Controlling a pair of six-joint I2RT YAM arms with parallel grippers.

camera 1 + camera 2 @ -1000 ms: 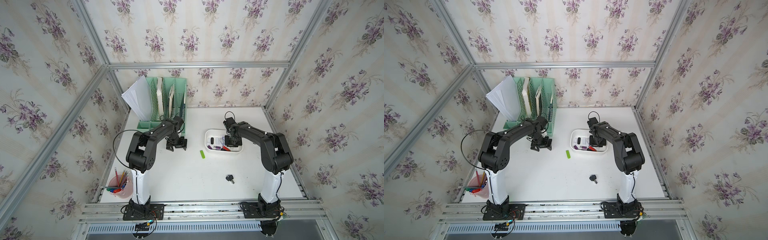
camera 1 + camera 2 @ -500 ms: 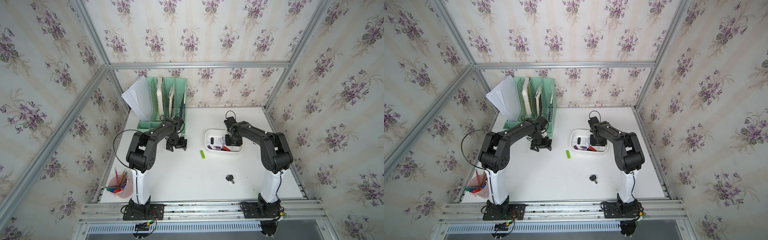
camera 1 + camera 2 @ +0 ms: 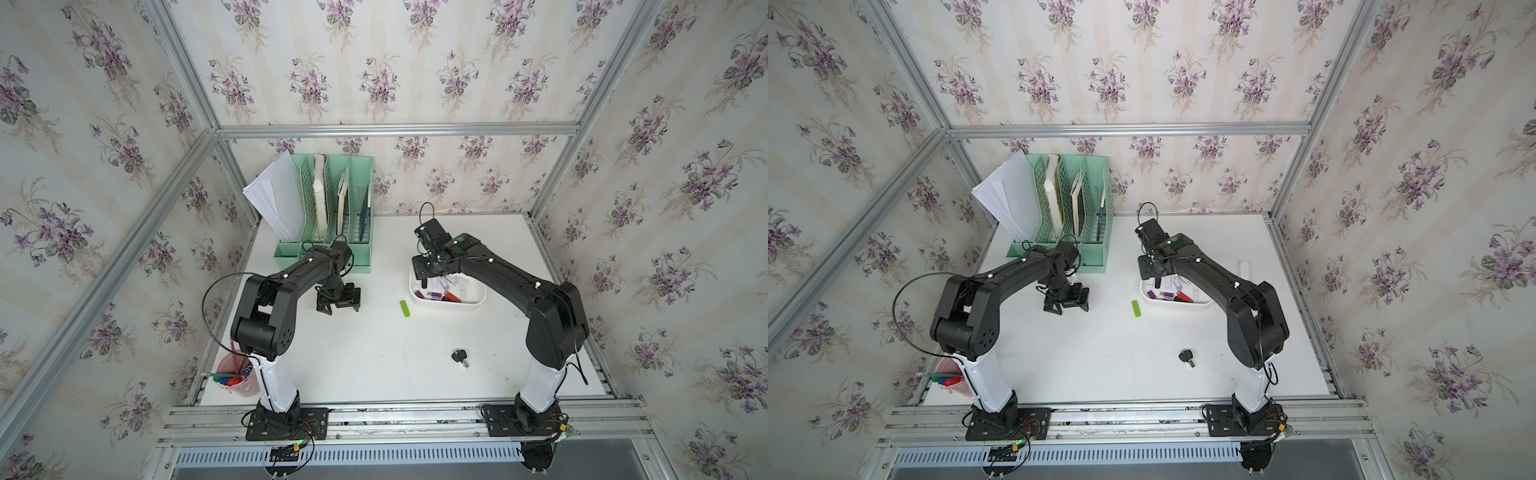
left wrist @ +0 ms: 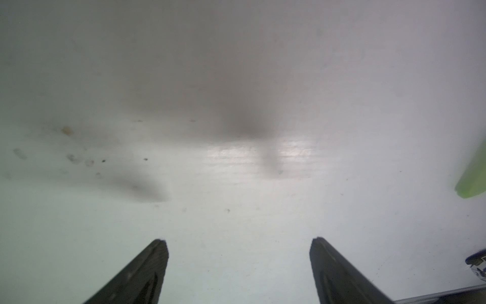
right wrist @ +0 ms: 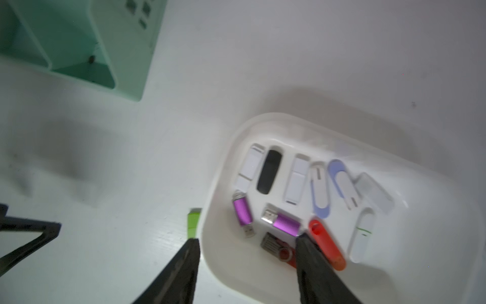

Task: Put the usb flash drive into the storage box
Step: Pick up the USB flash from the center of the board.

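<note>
The storage box (image 3: pixel 478 304) (image 3: pixel 1205 303) (image 5: pixel 214 184) is a shallow white tub right of the table's centre, holding several usb flash drives: white, purple, red, black. A green flash drive (image 3: pixel 405 308) (image 3: pixel 1136 308) (image 5: pixel 194 222) (image 4: pixel 473 173) lies on the table just outside the box's left wall. My right gripper (image 3: pixel 428 271) (image 3: pixel 1154 270) (image 5: pixel 247 239) hovers over the box's left end, open, nothing between its fingers; a red swivel drive (image 5: pixel 278 250) lies in the box beneath them. My left gripper (image 3: pixel 337 305) (image 3: pixel 1066 305) (image 4: pixel 238 240) stands open over bare table left of the green drive.
A mint-green file organizer (image 3: pixel 332 216) with papers stands at the back left, close behind the left arm. A pink pen cup (image 3: pixel 235 376) sits at the front left corner. A black key (image 3: pixel 459 356) lies on the table toward the front.
My right gripper's jaws have gone from shut to open above the box. The left arm has moved a little to the left.
</note>
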